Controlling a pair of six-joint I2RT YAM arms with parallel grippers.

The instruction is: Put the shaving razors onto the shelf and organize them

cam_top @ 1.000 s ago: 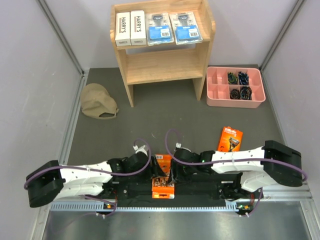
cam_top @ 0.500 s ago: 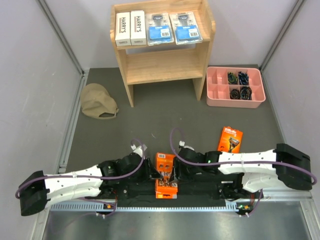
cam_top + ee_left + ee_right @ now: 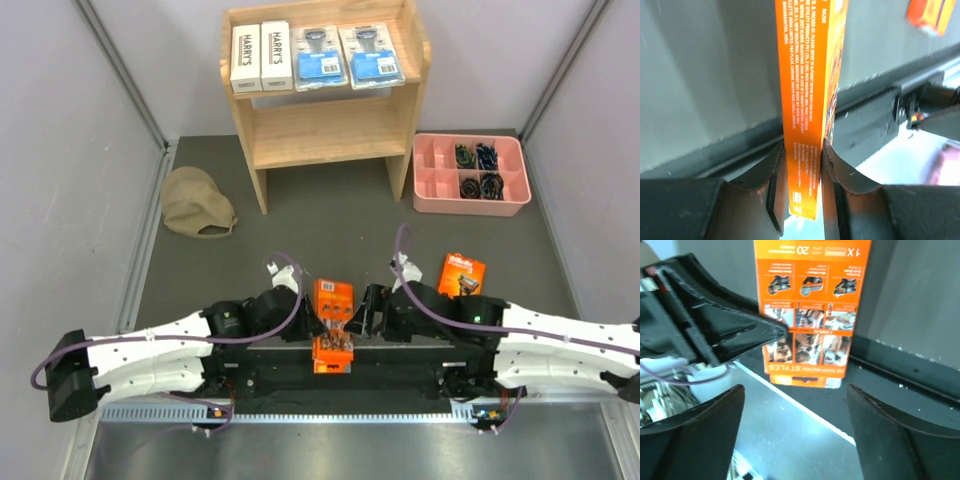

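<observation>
My left gripper (image 3: pixel 322 330) is shut on an orange razor pack (image 3: pixel 333 298) and holds it on edge over the near strip of the table; the left wrist view shows the pack (image 3: pixel 807 75) clamped between both fingers (image 3: pixel 777 190). My right gripper (image 3: pixel 362 318) is open and empty just right of that pack (image 3: pixel 810 315). A second orange pack (image 3: pixel 460 277) lies flat on the mat to the right. The wooden shelf (image 3: pixel 320 130) stands at the back. Its top tier holds two white Harry's boxes (image 3: pixel 261 57) and two blue-label blister packs (image 3: pixel 347 56). Its lower tier is bare.
A pink compartmented tray (image 3: pixel 470 207) with small dark items sits right of the shelf. A tan cap (image 3: pixel 197 203) lies at the left. A metal rail (image 3: pixel 300 410) runs along the near edge. Grey walls close in both sides.
My right gripper has let go of the orange pack, opened and drawn back to the right. My left gripper has closed on the pack.
</observation>
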